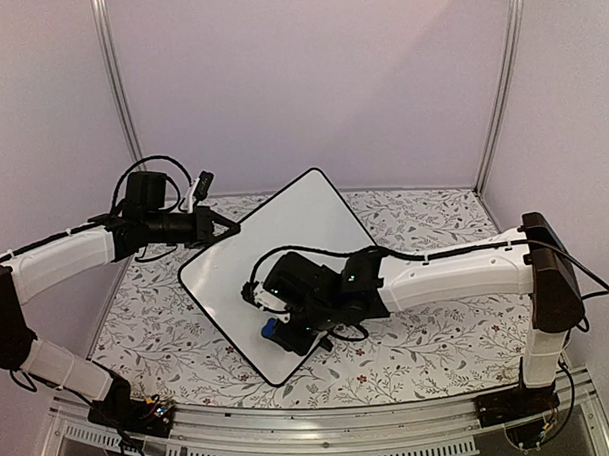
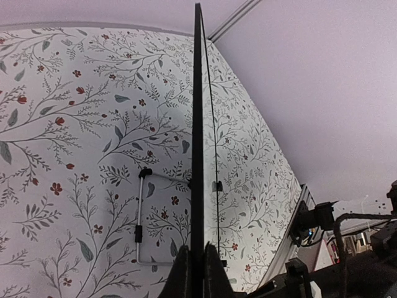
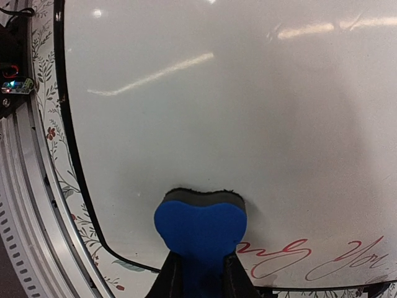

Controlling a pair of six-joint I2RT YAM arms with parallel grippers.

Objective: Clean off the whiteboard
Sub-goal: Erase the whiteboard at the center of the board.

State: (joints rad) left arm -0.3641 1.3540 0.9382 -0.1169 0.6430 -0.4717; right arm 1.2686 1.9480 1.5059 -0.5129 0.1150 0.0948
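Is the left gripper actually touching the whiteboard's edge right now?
Touching. The left wrist view shows the left gripper with both fingers closed on the black rim of the whiteboard, with no gap on either side.

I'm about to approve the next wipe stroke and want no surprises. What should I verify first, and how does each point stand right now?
1. Hold of left pincer on the whiteboard rim: ok, clamped.
2. Hold of right pincer on the blue eraser: ok, shut on it.
3. Eraser pad against the board: ok, it appears pressed on.
4. Board wiped clean: not ok, red writing remains beside the eraser.
5. Steadiness of the wire stand under the board: cannot tell.
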